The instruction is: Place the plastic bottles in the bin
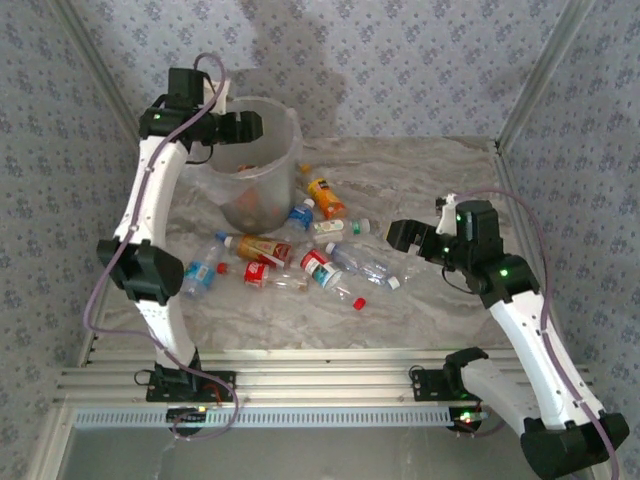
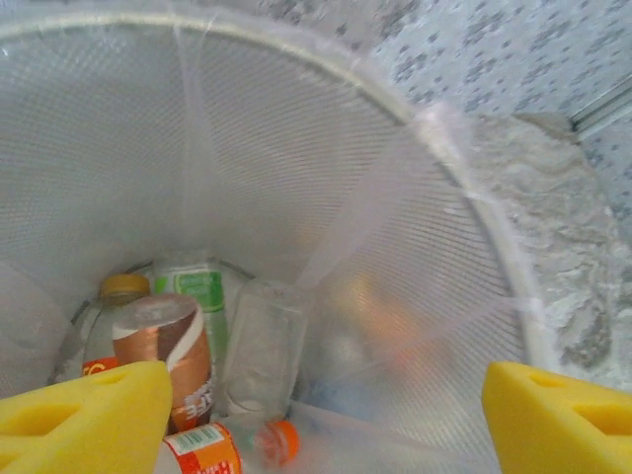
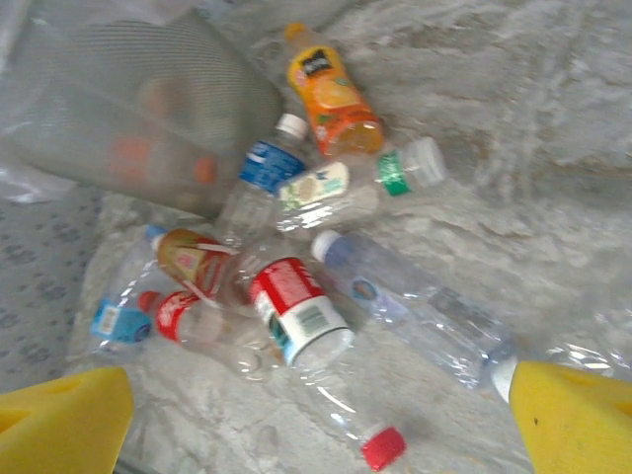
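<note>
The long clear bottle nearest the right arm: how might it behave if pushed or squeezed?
The long clear bottle looks empty, so probably light. Lying on its side, it would likely roll. Its thin wall may dent under the right fingers.

Bottles (image 2: 259, 348) in bin (image 2: 434, 148) partly hidden behind left claw (image 2: 321, 420), labels perhaps blurred

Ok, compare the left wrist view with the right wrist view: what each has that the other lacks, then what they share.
Left wrist: the inside of the bin, with bottles lying at its bottom, among them a green-labelled bottle, below the open left gripper. Right wrist: loose bottles on the table, including an orange juice bottle, below the open right gripper. Shared: the bin, from outside in the right wrist view, and the table.
</note>
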